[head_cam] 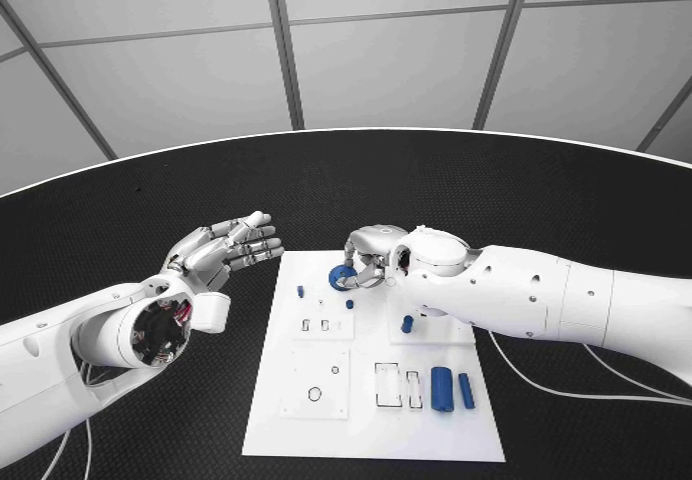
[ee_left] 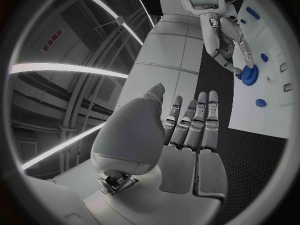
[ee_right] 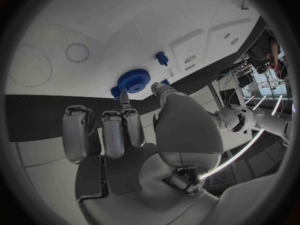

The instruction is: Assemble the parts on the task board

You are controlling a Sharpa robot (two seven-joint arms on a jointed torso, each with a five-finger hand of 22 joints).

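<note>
Left hand (head_cam: 224, 252) hovers with fingers released at nine o'clock of the task board (head_cam: 368, 425) while right hand (head_cam: 378, 258) pinches the blue gear (head_cam: 343, 277).

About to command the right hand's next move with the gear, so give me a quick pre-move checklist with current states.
1. Right hand has the blue gear between its fingertips: ok.
2. Gear seated on the task board: cannot tell.
3. Left hand open, off the board's left side: ok.
4. Small blue peg beside the gear stands untouched: ok.
5. Two blue cylinders lie in the board's near right corner, away from both hands: ok.
</note>
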